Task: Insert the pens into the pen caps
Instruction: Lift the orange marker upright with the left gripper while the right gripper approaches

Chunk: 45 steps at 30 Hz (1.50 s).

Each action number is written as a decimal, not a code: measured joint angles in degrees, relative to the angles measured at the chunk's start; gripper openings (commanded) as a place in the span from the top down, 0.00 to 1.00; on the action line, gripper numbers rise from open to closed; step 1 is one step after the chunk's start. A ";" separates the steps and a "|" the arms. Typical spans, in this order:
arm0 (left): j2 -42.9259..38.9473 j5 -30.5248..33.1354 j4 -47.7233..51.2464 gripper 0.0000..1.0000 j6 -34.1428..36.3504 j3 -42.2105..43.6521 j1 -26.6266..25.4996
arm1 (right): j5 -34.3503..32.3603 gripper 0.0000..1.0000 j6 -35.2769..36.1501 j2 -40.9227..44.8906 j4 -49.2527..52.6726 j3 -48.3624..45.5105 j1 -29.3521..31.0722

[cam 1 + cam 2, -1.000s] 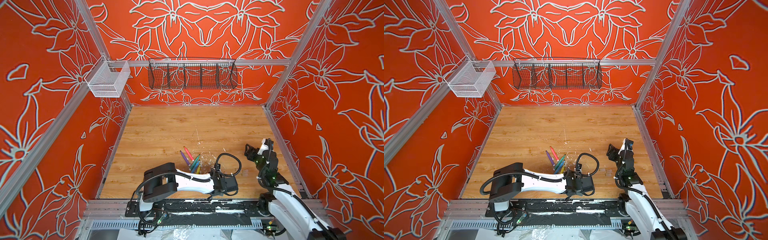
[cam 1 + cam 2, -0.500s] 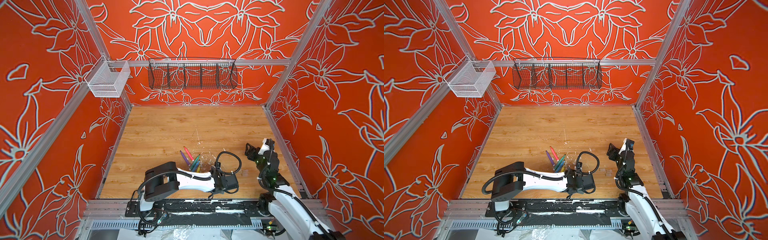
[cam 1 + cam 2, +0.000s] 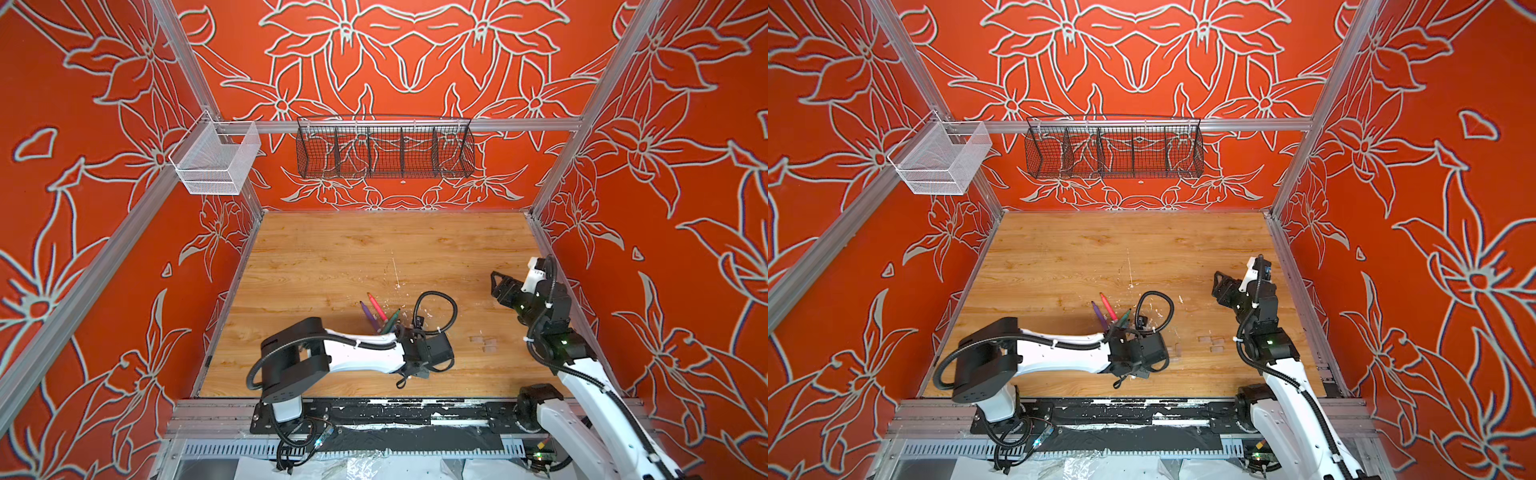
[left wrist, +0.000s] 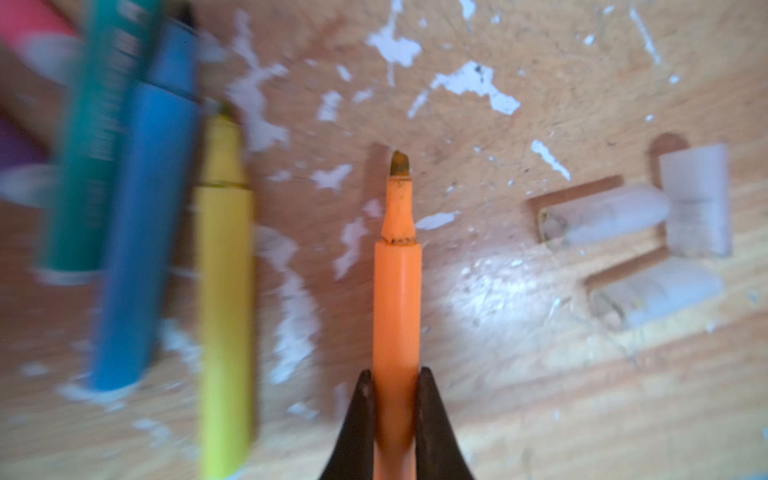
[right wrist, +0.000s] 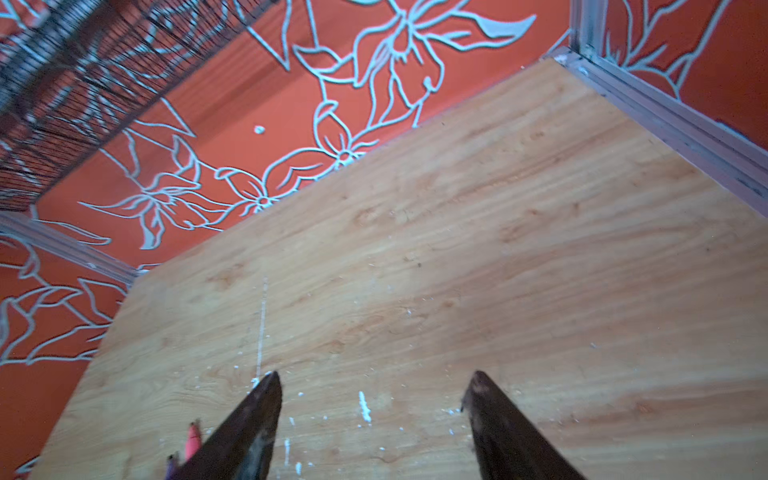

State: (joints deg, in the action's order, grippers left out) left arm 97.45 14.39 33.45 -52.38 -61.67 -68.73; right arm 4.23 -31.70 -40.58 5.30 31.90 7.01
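left claw point(image 4: 395, 371) clamping orange pen point(image 4: 397, 291), shown only by left wrist view

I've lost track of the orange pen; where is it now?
In the left wrist view the orange pen is gripped by the left hand, between the yellow pen and the clear pen caps.

both top views: camera head high above front edge, far off, facing down and toward back wall; nearly same picture, whole table point(image 3: 374, 249) and both arms. left wrist view: just behind left gripper point(image 4: 395, 371), very close over table, facing down along orange pen point(image 4: 397, 291) at table, pen caps point(image 4: 606, 216) off to the right. right wrist view: behind right gripper point(image 5: 374, 374), raised, facing across table to black basket point(image 5: 62, 83); shares pink pen point(image 5: 193, 436) with top views.
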 measured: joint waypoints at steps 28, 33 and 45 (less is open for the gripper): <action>-30.88 -3.17 -25.90 1.00 29.92 13.31 16.65 | 6.88 0.33 -9.75 -5.66 -10.49 1.33 22.16; -33.97 -4.59 -30.45 1.00 31.58 13.73 16.61 | 6.12 0.35 -10.80 -10.58 -14.91 1.25 27.96; -32.76 -7.37 -32.00 1.00 32.83 13.75 16.59 | 4.76 0.39 -10.78 -12.66 -25.59 0.92 34.53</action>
State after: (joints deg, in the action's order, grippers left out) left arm 64.69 7.03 1.45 -19.55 -47.92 -52.14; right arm 8.99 -42.48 -53.23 -20.29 32.82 41.54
